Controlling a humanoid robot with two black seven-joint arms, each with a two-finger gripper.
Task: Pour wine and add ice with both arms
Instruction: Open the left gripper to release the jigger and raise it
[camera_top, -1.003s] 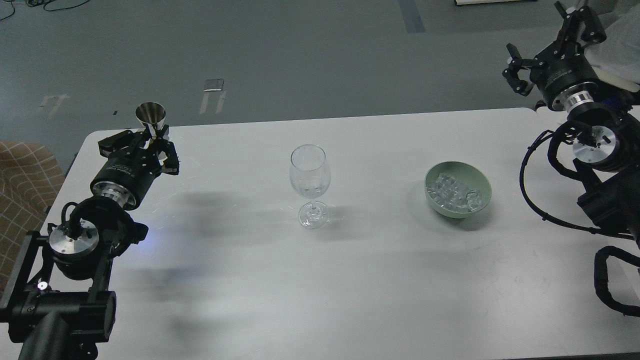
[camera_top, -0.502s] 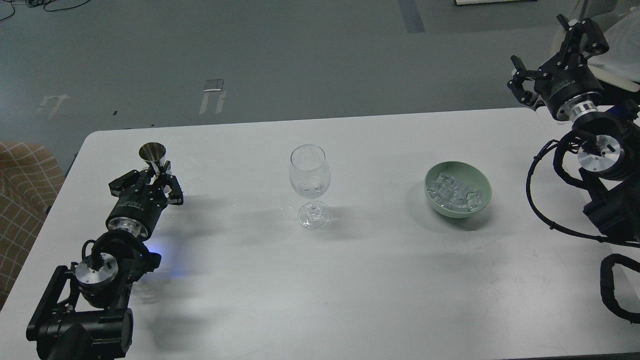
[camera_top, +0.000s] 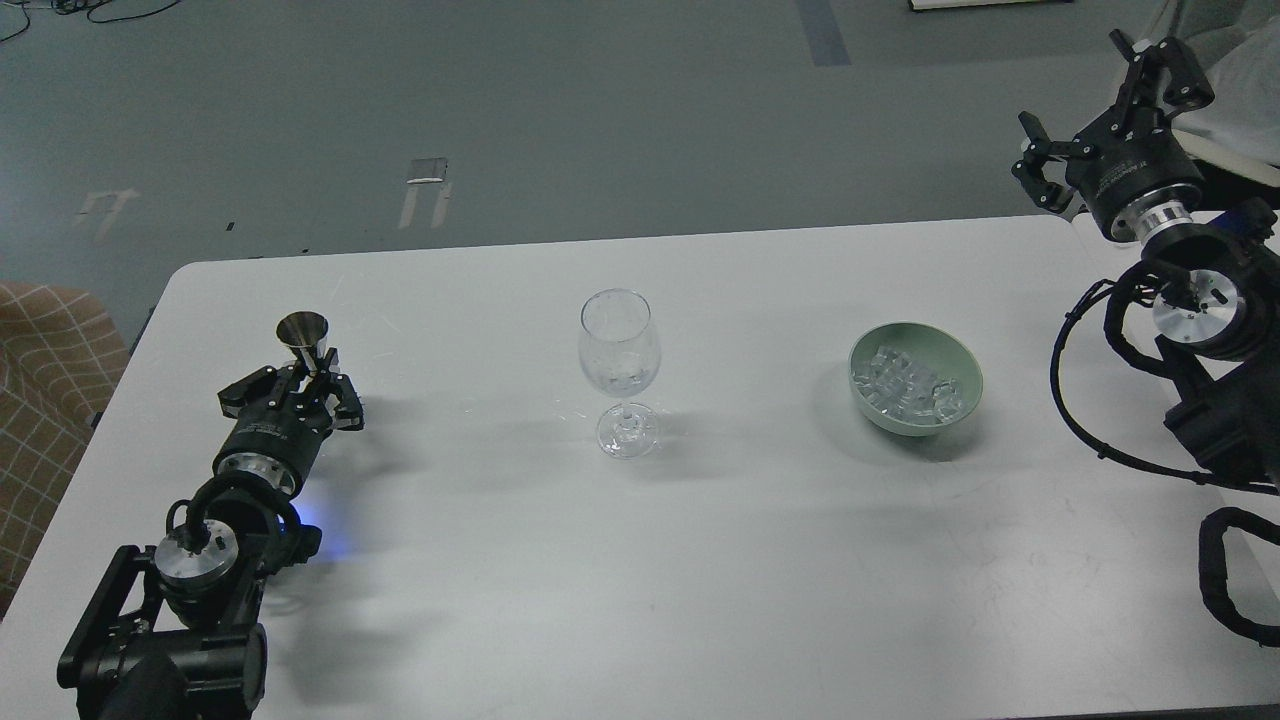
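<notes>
White table (camera_top: 760, 560) holds a wine glass (camera_top: 620, 365) centrally. Left gripper (camera_top: 305, 385) clasps a metal jigger (camera_top: 304, 338). Right gripper (camera_top: 1095, 115) hangs spread, well apart from the bowl (camera_top: 965, 370) of ice (camera_top: 908, 390).

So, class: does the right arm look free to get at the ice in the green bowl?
Probably yes. The right gripper is open and empty, and nothing stands between it and the ice in the open-topped bowl.
</notes>
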